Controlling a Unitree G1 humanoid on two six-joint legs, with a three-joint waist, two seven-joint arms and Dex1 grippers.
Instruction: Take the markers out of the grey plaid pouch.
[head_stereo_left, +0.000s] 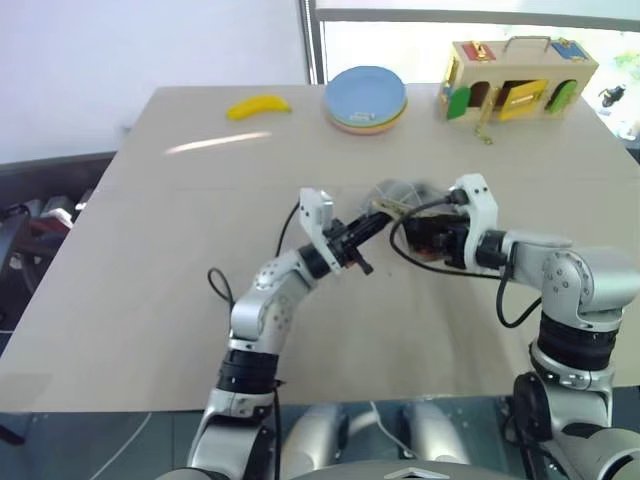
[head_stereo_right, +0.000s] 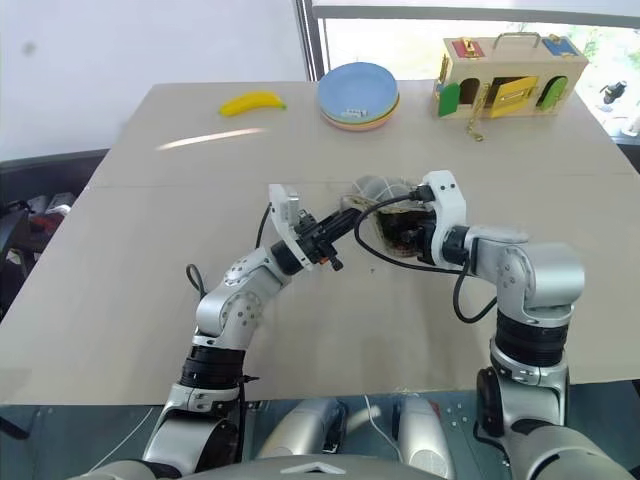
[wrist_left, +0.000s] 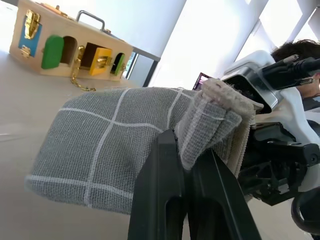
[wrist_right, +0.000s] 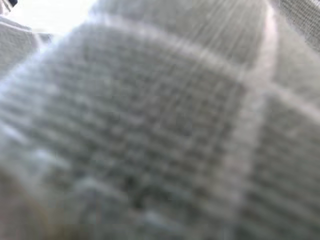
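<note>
Pouch (wrist_left: 115, 145), grey plaid, hangs above mid-table between both grippers. Left gripper (wrist_left: 186, 150) pinches its zipper edge, fingers pressed together. Right gripper (head_stereo_left: 425, 238) probably grips the other end; fingers obscured. Keep the mouth tilted downward so markers slide out.

The pouch (wrist_left: 115, 145) is near the middle of the desk (head_stereo_left: 140, 290), between the two hands. The left hand (head_stereo_left: 372, 226) is at its left side and grips a fold of it. The right hand (head_stereo_right: 400, 232) is at its right side, against the fabric. At the far edge of the desk lie a banana (head_stereo_left: 258, 106) on the left, plates (head_stereo_left: 365, 98) in the middle, and a box (head_stereo_left: 520, 78) on the right.
</note>
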